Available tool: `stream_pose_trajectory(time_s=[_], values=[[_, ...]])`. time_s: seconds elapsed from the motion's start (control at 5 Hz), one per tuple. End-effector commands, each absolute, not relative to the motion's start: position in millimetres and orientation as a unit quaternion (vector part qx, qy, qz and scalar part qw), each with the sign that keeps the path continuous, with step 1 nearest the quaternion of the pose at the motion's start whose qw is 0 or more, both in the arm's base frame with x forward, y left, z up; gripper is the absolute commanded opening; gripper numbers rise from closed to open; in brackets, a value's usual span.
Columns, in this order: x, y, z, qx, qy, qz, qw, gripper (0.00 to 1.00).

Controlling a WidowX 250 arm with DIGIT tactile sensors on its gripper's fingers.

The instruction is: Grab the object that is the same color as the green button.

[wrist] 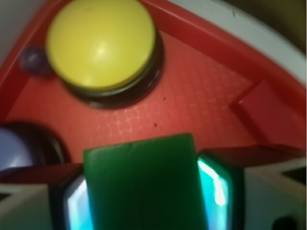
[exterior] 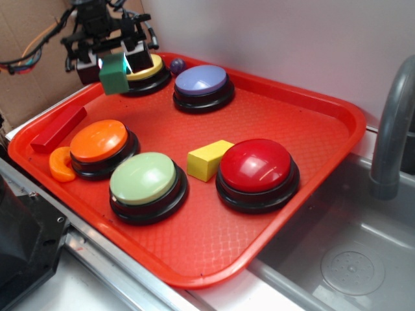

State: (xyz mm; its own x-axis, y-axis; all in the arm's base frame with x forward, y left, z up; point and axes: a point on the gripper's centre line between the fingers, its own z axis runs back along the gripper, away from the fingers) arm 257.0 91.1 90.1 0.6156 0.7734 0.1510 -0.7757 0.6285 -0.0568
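I'm seeing the gripper (exterior: 117,61) clamping its fingers on the green block (exterior: 114,74) above the tray (exterior: 272,116) — matching the green button (exterior: 144,177) — grab looking essentially done.

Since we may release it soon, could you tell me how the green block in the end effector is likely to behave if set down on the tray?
The green block looks rigid, so the end effector probably won't deform it. Its flat faces suggest it would sit still, not roll, on the tray. Being small, it's likely light, perhaps slipping if the grip loosens.
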Motion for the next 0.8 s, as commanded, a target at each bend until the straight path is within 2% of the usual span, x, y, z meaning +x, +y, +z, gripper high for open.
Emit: stream_pose_trajectory(time_s=[0.0, 0.2, 0.4, 0.6], values=[[251, 46, 170, -0.028, -0.120, 0.218, 0.968, 0.00], [236, 19, 179, -0.024, -0.122, 0.148, 0.981, 0.00], [228, 11, 168, -0.031, -0.124, 0.145, 0.981, 0.00], [234, 21, 158, -0.012, -0.110, 0.199, 0.974, 0.00]])
